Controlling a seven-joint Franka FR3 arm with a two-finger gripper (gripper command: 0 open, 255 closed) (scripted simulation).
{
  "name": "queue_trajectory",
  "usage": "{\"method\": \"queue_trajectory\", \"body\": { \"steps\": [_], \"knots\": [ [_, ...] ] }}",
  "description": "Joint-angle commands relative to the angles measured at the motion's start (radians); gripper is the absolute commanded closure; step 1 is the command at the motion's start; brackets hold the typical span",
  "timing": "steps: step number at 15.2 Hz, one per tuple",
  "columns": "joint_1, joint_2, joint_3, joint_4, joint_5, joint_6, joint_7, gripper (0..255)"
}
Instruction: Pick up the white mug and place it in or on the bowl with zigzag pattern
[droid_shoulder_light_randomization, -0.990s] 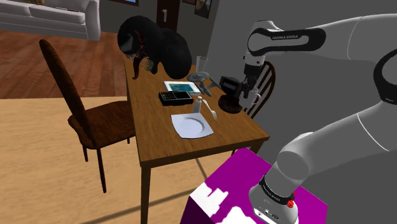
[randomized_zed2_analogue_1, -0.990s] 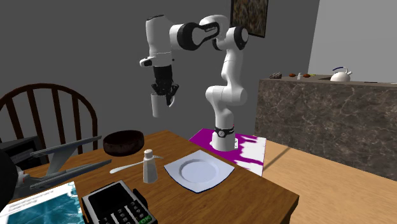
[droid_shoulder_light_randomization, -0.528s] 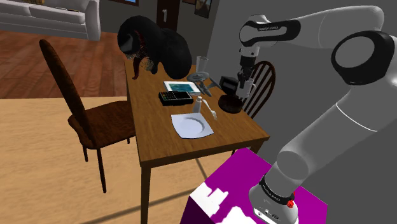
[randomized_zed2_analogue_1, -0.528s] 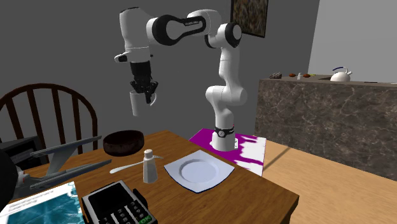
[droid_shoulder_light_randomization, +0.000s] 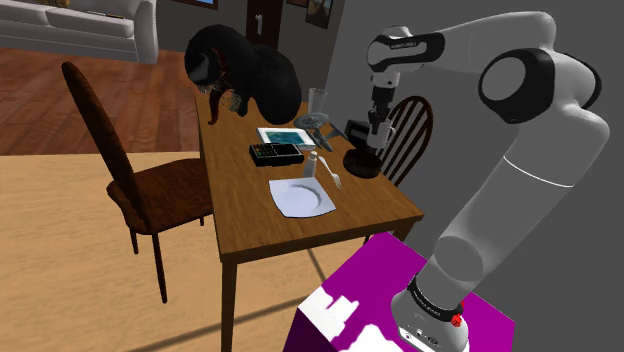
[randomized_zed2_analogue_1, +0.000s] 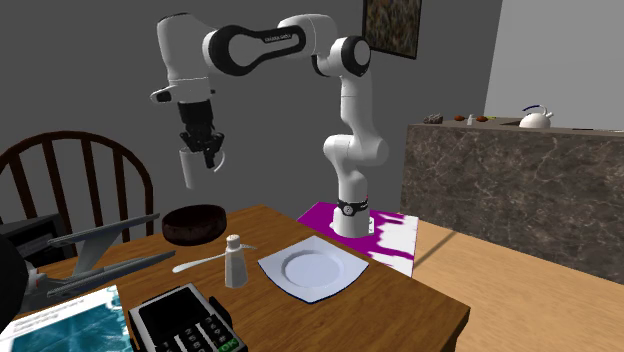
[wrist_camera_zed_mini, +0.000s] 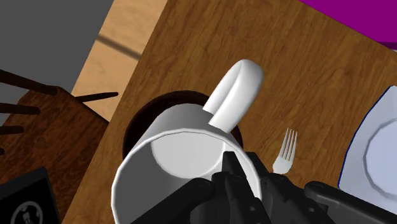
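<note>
**A:** Where is the mug?

**B:** In the air. The mug (randomized_zed2_analogue_1: 189, 168) hangs from the gripper (randomized_zed2_analogue_1: 204, 152), well above the table (randomized_zed2_analogue_1: 400, 300). In the wrist view the fingers are clenched on its wall at the rim. Its mouth faces the hand and its handle sticks out away from the fingers.

**A:** And the bowl?

**B:** The dark bowl (randomized_zed2_analogue_1: 194, 223) sits on the table close to the edge by the chair (randomized_zed2_analogue_1: 60, 170), near the fork (wrist_camera_zed_mini: 284, 151). I can't make out a zigzag on it, but it is the one bowl there. In the second exterior view the mug is straight above it. From the wrist its dark rim peeks out on both sides of the mug.

**A:** So how far along is the task?

**B:** The pick looks done, since the mug is clear of the table. The carry seems about finished too, as the mug lines up over the bowl. What is left, as I judge it, is lowering the mug into the bowl, letting go and lifting away.

**A:** Any worry?

**B:** The bowl looks shallow, so the mug should come down gently or it may tip on release.
</note>
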Motion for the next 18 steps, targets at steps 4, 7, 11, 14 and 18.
{"method": "queue_trajectory", "body": {
  "steps": [4, 7, 11, 14, 18],
  "knots": [
    [-0.001, 0.009, -0.001, -0.055, 0.002, 0.064, 0.003, 255],
    [-0.002, 0.017, -0.002, -0.087, 0.003, 0.103, 0.005, 255],
    [-0.003, 0.03, -0.002, -0.126, 0.006, 0.155, 0.007, 255],
    [-0.004, 0.041, -0.003, -0.151, 0.008, 0.191, 0.007, 255],
    [-0.004, 0.041, -0.003, -0.151, 0.008, 0.191, 0.007, 255]
  ]
}}
